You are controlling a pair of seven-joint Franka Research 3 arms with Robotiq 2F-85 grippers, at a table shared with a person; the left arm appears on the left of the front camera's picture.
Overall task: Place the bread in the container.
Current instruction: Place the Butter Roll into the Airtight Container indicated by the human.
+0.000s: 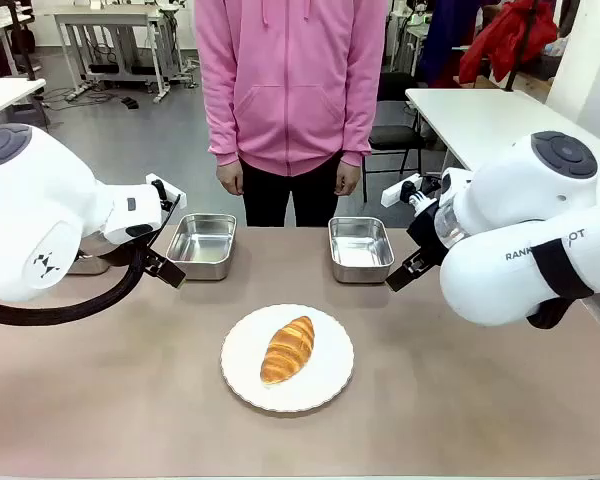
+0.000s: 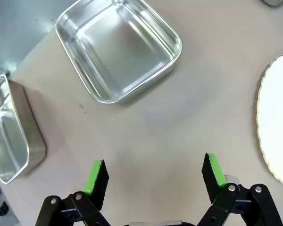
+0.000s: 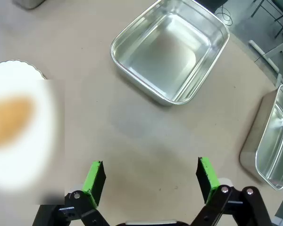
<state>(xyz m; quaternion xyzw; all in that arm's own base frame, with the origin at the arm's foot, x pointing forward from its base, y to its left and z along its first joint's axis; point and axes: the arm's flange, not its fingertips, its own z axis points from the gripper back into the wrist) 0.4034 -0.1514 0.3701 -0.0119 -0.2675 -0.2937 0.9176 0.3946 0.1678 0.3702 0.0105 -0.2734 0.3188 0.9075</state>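
Left gripper (image 2: 153,172) and right gripper (image 3: 151,176) both hover spread and empty, a bare container (image 2: 118,52) ahead of each, while the bread (image 1: 287,349) lies untouched on the plate (image 1: 242,375) between them, so the whole task remains.

White, grey-capped arms (image 1: 50,220) with black cables (image 1: 70,310); left pincer (image 2: 153,168) and right pincer (image 3: 150,167) black, green-padded.

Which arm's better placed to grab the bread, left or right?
Right, narrowly. The left claw and right claw are both open, off the plate; the right wrist view reaches the bread, the left stops at the plate's rim.
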